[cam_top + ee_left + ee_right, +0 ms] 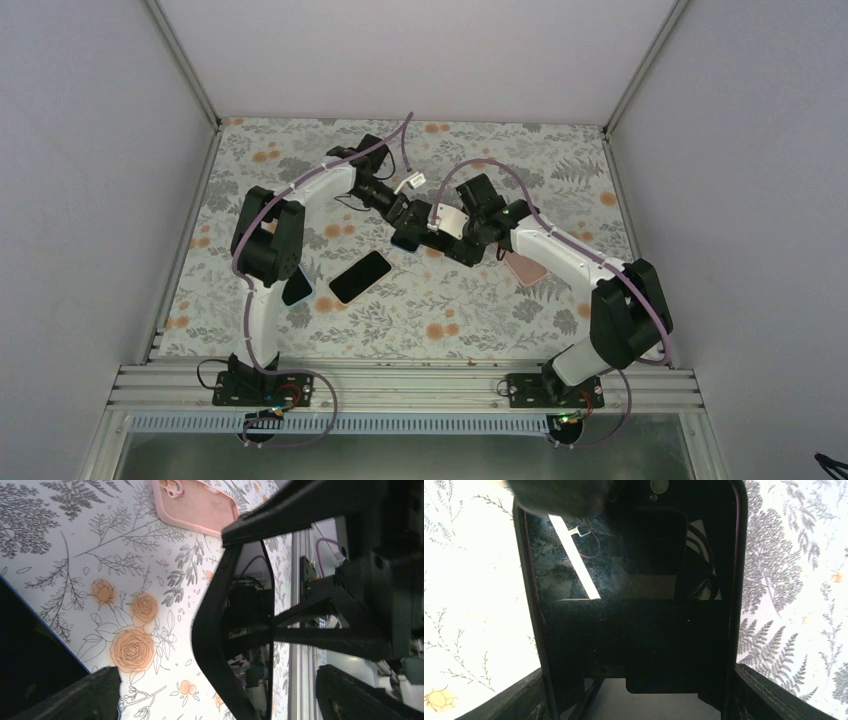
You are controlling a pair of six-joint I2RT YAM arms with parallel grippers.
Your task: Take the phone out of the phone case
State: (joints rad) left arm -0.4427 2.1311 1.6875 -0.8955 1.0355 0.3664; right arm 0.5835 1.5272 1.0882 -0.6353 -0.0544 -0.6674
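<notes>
Currently your right claw (639, 692) appears to clamp the phone (634, 605) across its width, at the middle of the counter (784, 580). Your left claw (215, 680) gapes wide and empty. Expect slick, breakable glass inside a bendy phone case (738, 555), so peel the rim at a corner rather than pressing the screen. No brand or writing is readable.
</notes>
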